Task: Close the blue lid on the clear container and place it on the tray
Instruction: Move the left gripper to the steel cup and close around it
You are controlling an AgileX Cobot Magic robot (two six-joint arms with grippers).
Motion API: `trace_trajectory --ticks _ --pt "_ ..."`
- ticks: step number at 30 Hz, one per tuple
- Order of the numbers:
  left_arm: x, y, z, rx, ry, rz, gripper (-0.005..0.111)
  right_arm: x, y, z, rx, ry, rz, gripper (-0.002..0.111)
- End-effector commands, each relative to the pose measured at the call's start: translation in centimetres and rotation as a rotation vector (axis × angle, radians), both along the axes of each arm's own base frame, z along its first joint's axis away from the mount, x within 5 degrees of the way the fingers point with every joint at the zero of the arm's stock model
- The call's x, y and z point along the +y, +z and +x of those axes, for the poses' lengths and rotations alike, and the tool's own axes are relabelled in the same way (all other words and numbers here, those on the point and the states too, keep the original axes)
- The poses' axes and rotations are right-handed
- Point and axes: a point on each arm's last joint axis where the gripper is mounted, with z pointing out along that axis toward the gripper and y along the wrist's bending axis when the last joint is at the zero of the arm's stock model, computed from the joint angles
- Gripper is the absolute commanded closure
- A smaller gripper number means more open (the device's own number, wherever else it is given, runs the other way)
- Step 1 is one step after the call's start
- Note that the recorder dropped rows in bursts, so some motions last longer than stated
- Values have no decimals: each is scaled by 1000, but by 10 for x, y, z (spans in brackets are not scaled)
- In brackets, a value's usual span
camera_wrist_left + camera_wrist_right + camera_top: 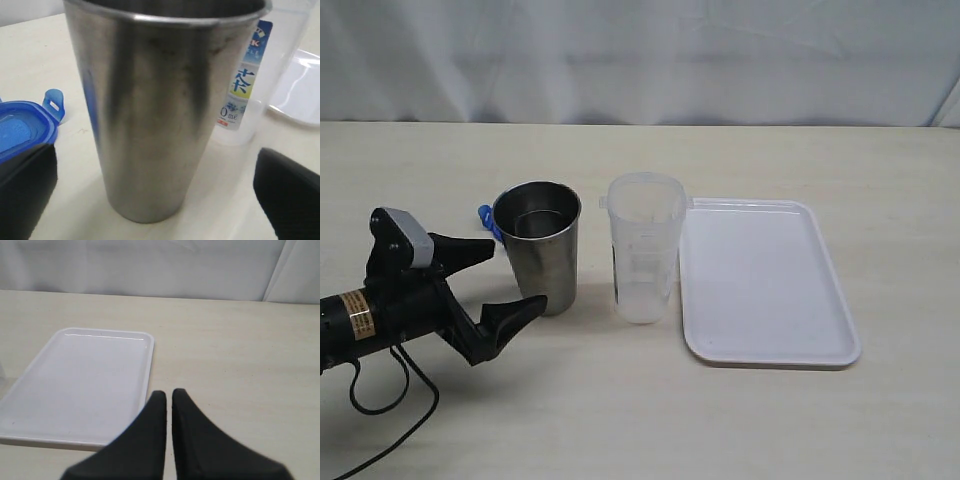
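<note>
The clear container [644, 250] stands upright and uncovered just left of the white tray [770, 280]; its printed label shows in the left wrist view [260, 75]. The blue lid [485, 215] lies on the table behind and left of a steel cup, mostly hidden in the exterior view and plainer at the left wrist [22, 132]. My left gripper [518, 273] is wide open and low at the cup's left side, holding nothing. In the left wrist view the gripper [157, 195] has one finger [25, 195] near the lid. My right gripper [169, 395] is shut and empty well above the table, short of the tray.
A shiny steel cup [540, 245] stands between the lid and the clear container and fills the left wrist view [160, 110]. A pale curtain closes the back of the table. The left arm's black cable [390, 400] trails over the table's front left.
</note>
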Motion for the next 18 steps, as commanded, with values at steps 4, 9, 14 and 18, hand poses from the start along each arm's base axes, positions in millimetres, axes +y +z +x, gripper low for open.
trace_trajectory --ticks 4,9,14,18 --pt "3 2 6 68 117 -85 2 0 0 0 -8 -4 2 104" --pt "-1 2 3 43 42 -58 2 0 0 0 -8 -4 2 104" --pt "-8 3 -4 -129 -164 70 2 0 0 0 -8 -4 2 104" --pt "-10 7 6 -164 -180 66 2 0 0 0 -8 -4 2 104"
